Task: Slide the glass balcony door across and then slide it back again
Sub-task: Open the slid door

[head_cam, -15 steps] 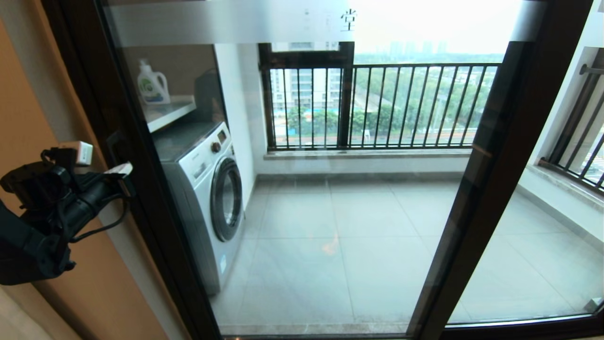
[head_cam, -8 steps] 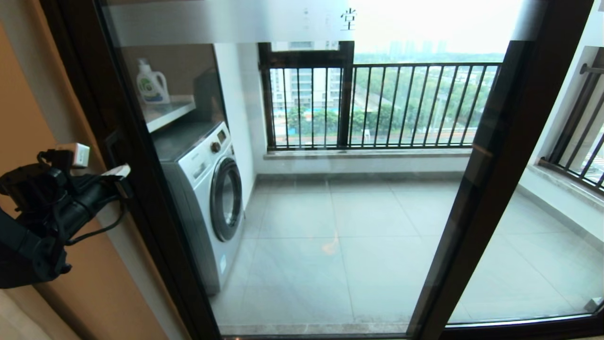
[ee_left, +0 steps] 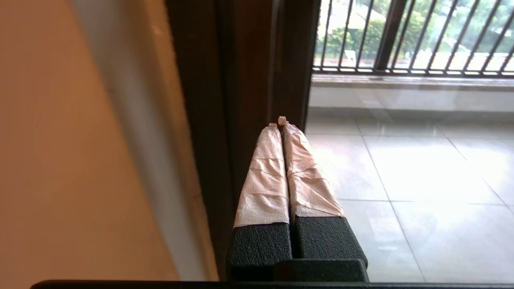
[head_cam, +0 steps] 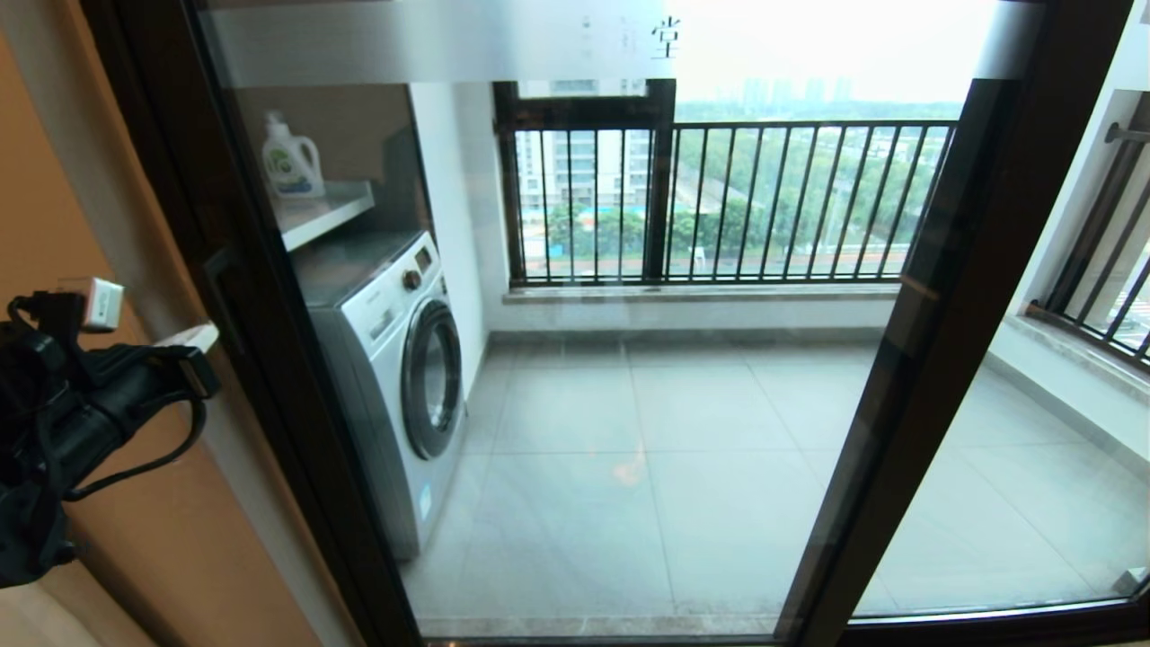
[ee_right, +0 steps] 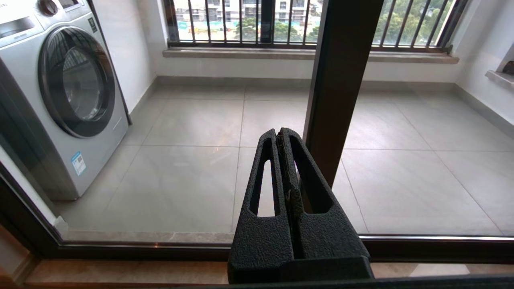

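The glass balcony door fills the head view, a clear pane in a dark frame. Its left upright stands against the wall and carries the short black bar handle. My left gripper hangs left of that upright at handle height, apart from it. It is shut on nothing, its tape-wrapped fingers pressed together beside the dark door frame. My right gripper is low in front of the glass, shut and empty, and does not show in the head view.
Behind the glass are a washing machine, a detergent bottle on a shelf, and a black railing. An orange wall lies to the left. A dark middle upright and the floor track cross the view.
My left gripper has drawn back to the left and slightly down, away from the door's left upright and handle. The door has not moved.
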You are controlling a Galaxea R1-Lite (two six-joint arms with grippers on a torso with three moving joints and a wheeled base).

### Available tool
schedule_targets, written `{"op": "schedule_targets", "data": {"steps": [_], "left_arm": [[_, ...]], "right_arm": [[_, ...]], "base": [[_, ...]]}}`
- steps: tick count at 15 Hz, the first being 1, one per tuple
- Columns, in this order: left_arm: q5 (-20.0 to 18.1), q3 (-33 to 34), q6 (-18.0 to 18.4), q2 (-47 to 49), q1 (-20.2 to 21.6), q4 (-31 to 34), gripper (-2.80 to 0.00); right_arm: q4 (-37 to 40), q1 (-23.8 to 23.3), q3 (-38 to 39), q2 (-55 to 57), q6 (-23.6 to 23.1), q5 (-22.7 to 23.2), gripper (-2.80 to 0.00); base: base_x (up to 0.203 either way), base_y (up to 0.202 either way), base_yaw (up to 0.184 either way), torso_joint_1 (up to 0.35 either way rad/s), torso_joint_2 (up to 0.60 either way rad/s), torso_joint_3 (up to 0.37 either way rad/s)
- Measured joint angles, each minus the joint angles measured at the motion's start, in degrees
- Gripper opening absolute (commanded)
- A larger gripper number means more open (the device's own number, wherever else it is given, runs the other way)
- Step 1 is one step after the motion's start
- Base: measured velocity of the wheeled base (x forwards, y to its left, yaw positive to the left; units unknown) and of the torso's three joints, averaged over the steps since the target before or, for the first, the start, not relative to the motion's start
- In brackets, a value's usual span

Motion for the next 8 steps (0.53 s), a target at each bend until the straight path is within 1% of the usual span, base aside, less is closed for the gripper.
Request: {"op": "schedule_targets", "data": {"steps": [3,8], "left_arm": [[0.2,-1.1,0.7,-1.3,0.8,0.0,-2.80],[0.6,-7.5,0.6,1.5,1.8,0.2,-2.80]], "right_arm": [[0.0,0.0,0.0,0.0,0.0,0.0,-2.80],[0.0,0.0,0.0,0.0,0.0,0.0,-2.80]], "base": [[0.000,0.000,0.000,0.000,0.00,0.000],[0.000,0.000,0.000,0.000,0.00,0.000]]}}
